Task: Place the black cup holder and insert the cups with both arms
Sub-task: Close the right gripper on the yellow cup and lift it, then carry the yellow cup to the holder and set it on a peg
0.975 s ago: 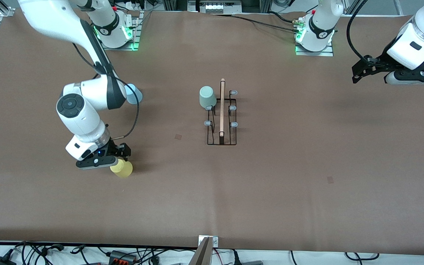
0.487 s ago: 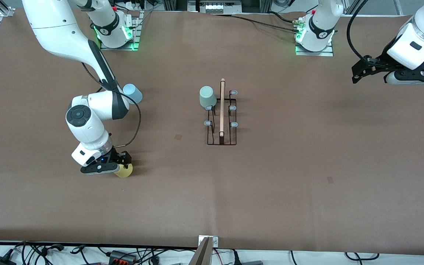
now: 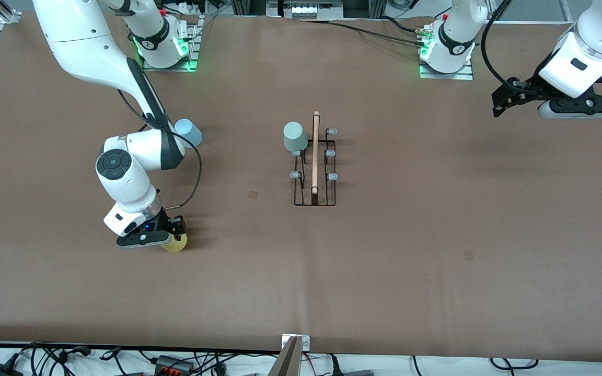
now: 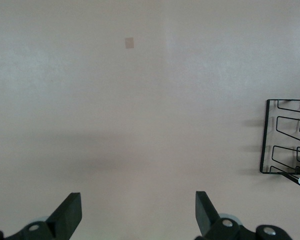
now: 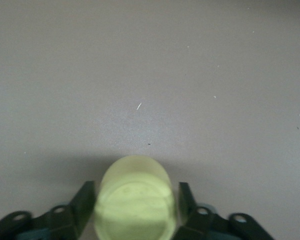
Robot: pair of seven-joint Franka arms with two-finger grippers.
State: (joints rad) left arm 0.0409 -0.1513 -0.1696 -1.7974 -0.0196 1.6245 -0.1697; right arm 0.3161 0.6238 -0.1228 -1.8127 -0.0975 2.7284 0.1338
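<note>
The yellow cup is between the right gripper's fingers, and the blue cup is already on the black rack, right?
Not quite. The cup on the black rack is the grey-green cup; the front view shows the blue cup on the table beside the right arm. The yellow cup is indeed between the right gripper's fingers.

Two white arms with rounded shells and black joint bands are seen, each trailed by a black cable. Green lights glow at both bases. The right gripper [image 3: 173,235] and left gripper [image 3: 502,104] are black; a small blue light shows beside the right one.
</note>
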